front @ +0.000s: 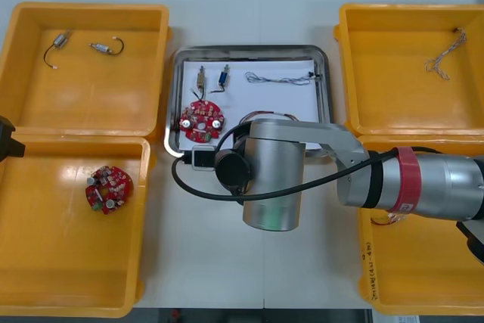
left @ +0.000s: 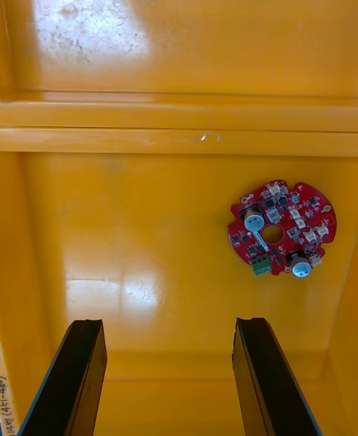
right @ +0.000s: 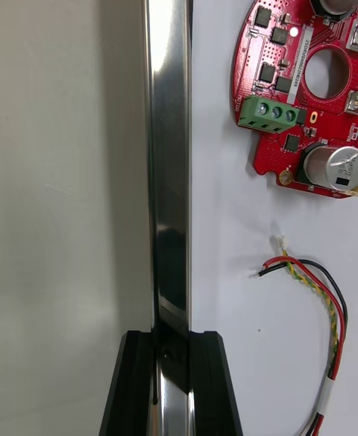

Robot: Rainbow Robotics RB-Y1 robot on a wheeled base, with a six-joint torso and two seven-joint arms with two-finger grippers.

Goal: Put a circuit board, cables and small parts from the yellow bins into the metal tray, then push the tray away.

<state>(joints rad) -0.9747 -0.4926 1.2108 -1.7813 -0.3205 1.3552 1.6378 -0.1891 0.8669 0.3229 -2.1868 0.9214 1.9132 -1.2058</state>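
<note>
Fingers [left: 74, 376] on my left gripper [left: 170, 328] are standing apart, hovering over the lower-left yellow bin [front: 45, 262], where a spare circuit board [front: 109, 188] is lying. At centre frame, the metal tray [front: 175, 88] is holding another circuit board [front: 202, 120], two small metal parts [front: 200, 79], a twisted cable [front: 280, 77] and a red and yellow cable [right: 313, 279]. I'm seeing my right gripper [right: 171, 343] clamping the tray's near rim, one finger either side of it. Farther right, a second twisted cable [front: 439, 62] is lying in the upper-right bin [front: 393, 96].
</note>
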